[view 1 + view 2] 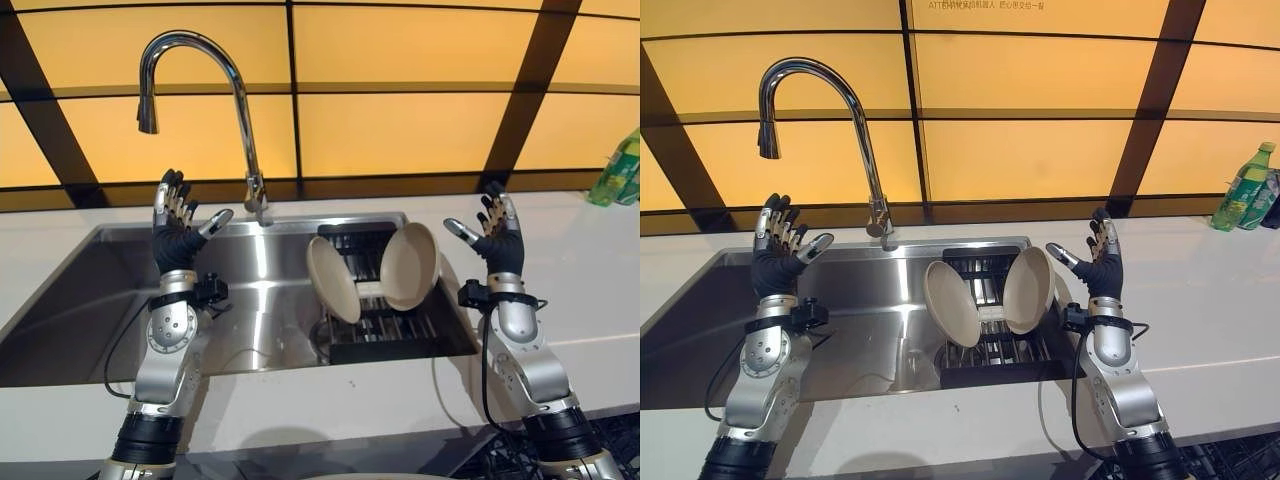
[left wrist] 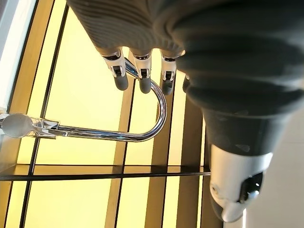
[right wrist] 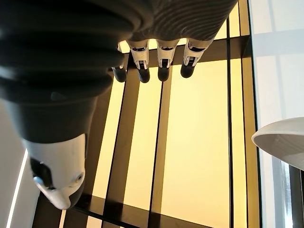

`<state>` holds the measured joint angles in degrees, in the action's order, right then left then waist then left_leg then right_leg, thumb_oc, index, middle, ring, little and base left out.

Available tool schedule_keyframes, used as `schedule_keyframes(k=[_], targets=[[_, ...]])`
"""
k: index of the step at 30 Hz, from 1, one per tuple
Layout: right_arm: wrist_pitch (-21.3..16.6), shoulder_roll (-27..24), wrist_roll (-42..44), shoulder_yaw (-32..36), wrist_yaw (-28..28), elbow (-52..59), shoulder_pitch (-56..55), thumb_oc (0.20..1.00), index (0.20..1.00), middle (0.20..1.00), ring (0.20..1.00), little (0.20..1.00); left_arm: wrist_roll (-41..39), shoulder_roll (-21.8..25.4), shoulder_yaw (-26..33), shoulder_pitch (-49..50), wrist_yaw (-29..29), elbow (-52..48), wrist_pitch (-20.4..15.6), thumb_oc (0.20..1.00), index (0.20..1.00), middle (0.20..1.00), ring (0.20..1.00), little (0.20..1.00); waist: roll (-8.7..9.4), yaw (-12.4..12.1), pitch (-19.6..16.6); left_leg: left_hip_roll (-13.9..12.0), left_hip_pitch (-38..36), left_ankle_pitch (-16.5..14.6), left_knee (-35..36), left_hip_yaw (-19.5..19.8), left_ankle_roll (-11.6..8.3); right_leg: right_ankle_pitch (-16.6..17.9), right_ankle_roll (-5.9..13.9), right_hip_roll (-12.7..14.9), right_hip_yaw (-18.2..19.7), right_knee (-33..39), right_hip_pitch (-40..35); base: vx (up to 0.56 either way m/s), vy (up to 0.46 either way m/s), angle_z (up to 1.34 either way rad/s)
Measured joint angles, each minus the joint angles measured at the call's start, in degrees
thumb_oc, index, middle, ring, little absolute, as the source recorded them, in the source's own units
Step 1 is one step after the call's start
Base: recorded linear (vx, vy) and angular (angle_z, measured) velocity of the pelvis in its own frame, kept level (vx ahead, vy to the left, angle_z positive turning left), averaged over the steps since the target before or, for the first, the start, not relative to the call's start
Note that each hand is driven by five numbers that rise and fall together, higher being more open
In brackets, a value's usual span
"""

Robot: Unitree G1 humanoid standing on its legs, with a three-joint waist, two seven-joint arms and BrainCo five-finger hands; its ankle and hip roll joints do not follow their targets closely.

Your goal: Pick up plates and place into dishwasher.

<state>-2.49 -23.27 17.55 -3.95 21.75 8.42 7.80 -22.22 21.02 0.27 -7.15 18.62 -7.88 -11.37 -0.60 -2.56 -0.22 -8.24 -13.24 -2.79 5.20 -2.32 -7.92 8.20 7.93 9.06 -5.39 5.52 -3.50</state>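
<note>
Left hand (image 1: 174, 228) raised, fingers spread, empty | right hand (image 1: 497, 232) likewise | two plates (image 1: 372, 270) in sink rack (image 1: 385, 328)

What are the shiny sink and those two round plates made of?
The sink looks like brushed stainless steel: silver-grey, with soft reflections on its walls. The tap looks like polished chrome metal, mirror-bright. The two plates standing in the dark rack are matte beige, perhaps ceramic or melamine; the look leaves that open.

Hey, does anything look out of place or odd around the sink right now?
Nothing spilled or broken. Two beige plates stand on edge in the black rack in the sink, tilted apart like a V. Both hands are raised, open and empty.
</note>
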Motion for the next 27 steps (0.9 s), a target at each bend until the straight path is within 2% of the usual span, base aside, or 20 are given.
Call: schedule_keyframes(k=[12,21,23,25,27], targets=[[0.33,0.0,0.02,0.0,-0.44,0.0,-0.05,1.0,1.0,1.0,1.0,1.0,0.21,0.15,1.07,0.01,-0.72,0.0,0.0,1.0,1.0,1.0,1.0,1.0,0.0,0.02,0.0,-0.03,-0.04,-0.01,-0.12,0.0,0.01,0.0,0.0,-0.07,0.03,0.01,0.01,0.0,-0.042,0.0],[0.82,-0.85,0.09,0.02,-2.9,0.0,-0.12,1.0,1.0,1.0,1.0,1.0,3.8,3.49,1.56,0.05,-0.89,0.17,-0.18,1.0,1.0,1.0,1.0,1.0,0.1,-0.19,0.29,-0.51,0.38,-0.35,-2.03,0.18,-0.01,-0.53,-0.33,-0.81,1.01,-0.09,0.39,-0.01,-0.081,-0.03],[0.84,-1.46,0.12,0.01,-3.66,0.07,-0.1,1.0,1.0,1.0,1.0,1.0,5.21,4.64,1.59,0.46,-1.34,0.32,-0.3,1.0,1.0,1.0,1.0,1.0,0.53,-0.62,0.95,0.09,2.07,-2.04,-5.54,1.91,1.95,-0.34,-0.52,-0.75,2.76,-0.13,0.86,0.01,0.027,-0.22],[0.85,-2.62,0.14,-0.07,-3.64,0.1,0.05,1.0,1.0,1.0,1.0,1.0,5.93,4.75,1.61,0.47,-1.55,0.78,-0.33,1.0,1.0,1.0,1.0,1.0,-0.04,-1.39,1.79,0.5,1.91,-2.78,-5.72,4.5,2.94,0.21,-0.72,-0.79,4.11,-0.25,1.19,0.02,0.105,-0.3],[0.84,-2.62,0.14,-0.15,-3.55,0.04,0.62,1.0,1.0,1.0,1.0,1.0,9.12,5.55,1.69,0.38,-1.45,1.26,-0.39,1.0,1.0,1.0,1.0,1.0,-0.8,-1.39,2.5,0.87,1.91,-3.31,-4.66,4.48,2.83,0.69,-0.4,-0.54,4.93,-0.25,1.82,0.06,0.174,-0.22]])
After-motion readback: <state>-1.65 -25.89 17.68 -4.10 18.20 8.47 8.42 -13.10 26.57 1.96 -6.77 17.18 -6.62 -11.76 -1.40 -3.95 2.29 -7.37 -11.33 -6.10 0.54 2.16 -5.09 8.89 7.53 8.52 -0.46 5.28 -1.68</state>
